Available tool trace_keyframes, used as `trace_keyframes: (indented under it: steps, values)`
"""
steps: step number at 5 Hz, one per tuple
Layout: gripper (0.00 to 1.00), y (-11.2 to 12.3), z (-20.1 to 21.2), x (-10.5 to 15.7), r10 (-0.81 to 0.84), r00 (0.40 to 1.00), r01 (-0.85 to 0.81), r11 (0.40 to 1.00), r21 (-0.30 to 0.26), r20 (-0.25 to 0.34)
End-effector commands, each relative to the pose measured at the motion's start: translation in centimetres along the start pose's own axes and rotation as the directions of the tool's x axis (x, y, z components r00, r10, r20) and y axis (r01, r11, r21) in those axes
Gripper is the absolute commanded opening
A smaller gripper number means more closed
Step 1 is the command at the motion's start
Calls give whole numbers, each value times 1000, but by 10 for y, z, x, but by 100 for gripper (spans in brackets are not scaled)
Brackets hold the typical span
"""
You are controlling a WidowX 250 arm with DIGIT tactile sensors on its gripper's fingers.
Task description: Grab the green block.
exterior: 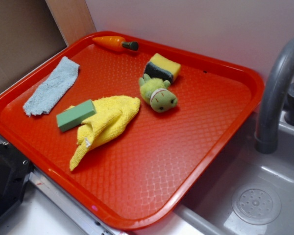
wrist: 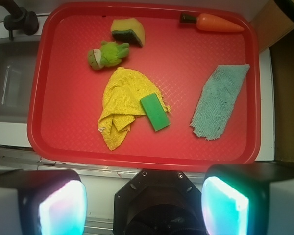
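Green block on a red tray, claw up high

The claw (wrist: pixel 143 205) is cut off at the bottom, its two pads wide apart and holding nothing. The green block (wrist: pixel 155 112), a plain smooth bar, lies partly on the yellow cloth (wrist: pixel 120 105), mid-tray (wrist: pixel 68 73).

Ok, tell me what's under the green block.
The green block lies partly on the yellow cloth, with its other end over the red tray. Whatever lies directly beneath the block is covered.
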State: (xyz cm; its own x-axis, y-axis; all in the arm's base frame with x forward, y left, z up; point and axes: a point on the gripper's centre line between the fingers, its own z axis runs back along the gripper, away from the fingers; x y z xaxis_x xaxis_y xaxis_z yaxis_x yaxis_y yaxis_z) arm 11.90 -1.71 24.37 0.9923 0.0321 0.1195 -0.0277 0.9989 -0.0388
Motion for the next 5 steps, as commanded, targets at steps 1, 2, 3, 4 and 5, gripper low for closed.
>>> trace_keyframes:
  steps: [1, 2, 3, 4, 5]
  values:
    - [100, 0, 0, 0, 0, 1000, 0, 1000, 0, 0]
    - [100, 1, -16, 16, -102, 994, 102, 995, 3, 34]
    - [100, 5, -33, 31, -207, 975, 208, 978, 2, 85]
    - [100, 10, -61, 43, -241, 970, 241, 971, 12, 42]
    - [100, 14, -89, 47, -245, 969, 246, 969, 38, -23]
